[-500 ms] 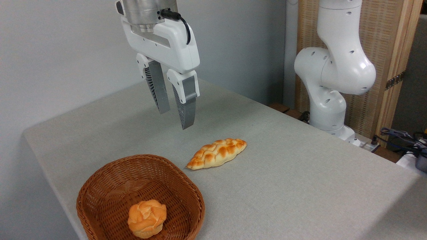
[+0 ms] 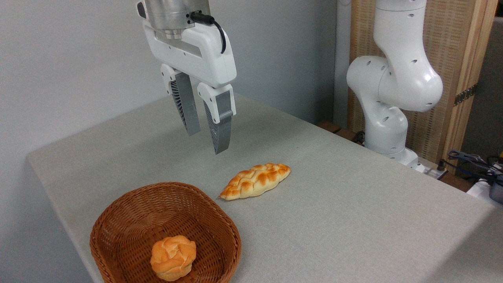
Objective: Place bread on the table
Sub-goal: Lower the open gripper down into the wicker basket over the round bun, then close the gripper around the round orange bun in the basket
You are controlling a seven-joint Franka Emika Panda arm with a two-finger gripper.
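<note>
The hand barely moved

The hand (image 2: 207, 141) shifted only a tiny bit, fully open and empty, high over the tabletop (image 2: 353, 220). The bread (image 2: 173, 257) sat in the basket (image 2: 129, 220), untouched.

Large table (image 2: 353, 220) covered in light grey-beige cloth. Resting directly on it: brown wicker basket (image 2: 129, 220) near the 7 o'clock corner, and a flat braided loaf (image 2: 255, 181) near the centre, just beside the basket's rim at its 1 o'clock.
</note>
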